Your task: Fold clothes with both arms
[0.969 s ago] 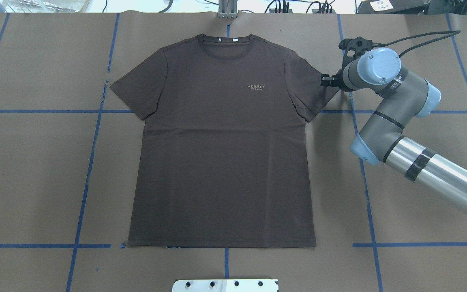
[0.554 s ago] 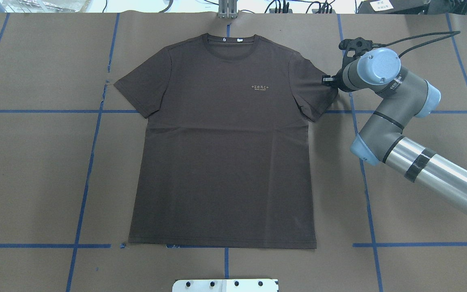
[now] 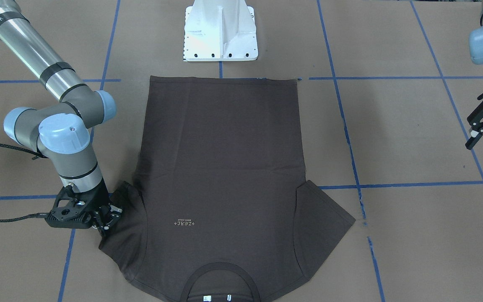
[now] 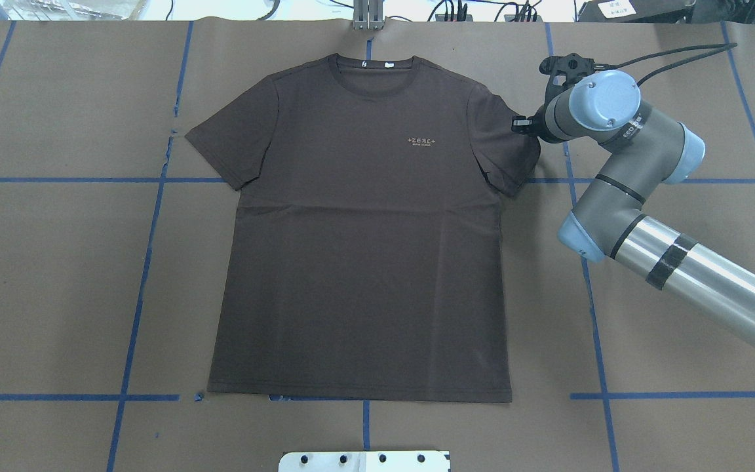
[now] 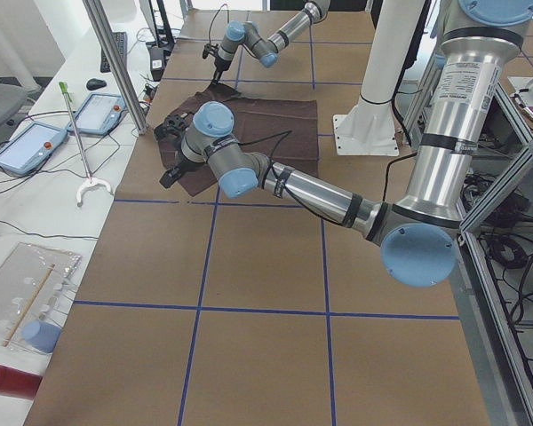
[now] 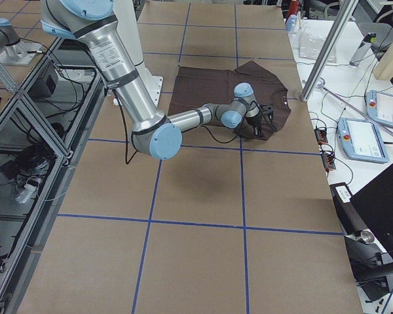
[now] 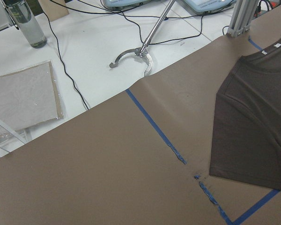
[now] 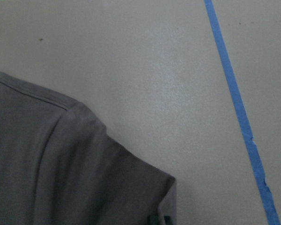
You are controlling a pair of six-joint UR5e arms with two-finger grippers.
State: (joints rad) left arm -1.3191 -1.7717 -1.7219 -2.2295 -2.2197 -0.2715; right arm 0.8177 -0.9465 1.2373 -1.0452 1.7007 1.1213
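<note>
Right end effector (image 3: 106, 219) closed on sleeve hem (image 8: 145, 164) of T-shirt (image 4: 358, 249), which lies flat on counter (image 4: 56, 262) spreading away from it; left end effector (image 3: 476, 130) open, well apart from both; risk: shallow pinch slips, or one-sided pull skews the whole T-shirt

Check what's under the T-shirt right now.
Brown paper table cover with blue tape lines that run in beneath the T-shirt. The fabric hides everything else, including whether the right tool has a finger under the sleeve.
</note>
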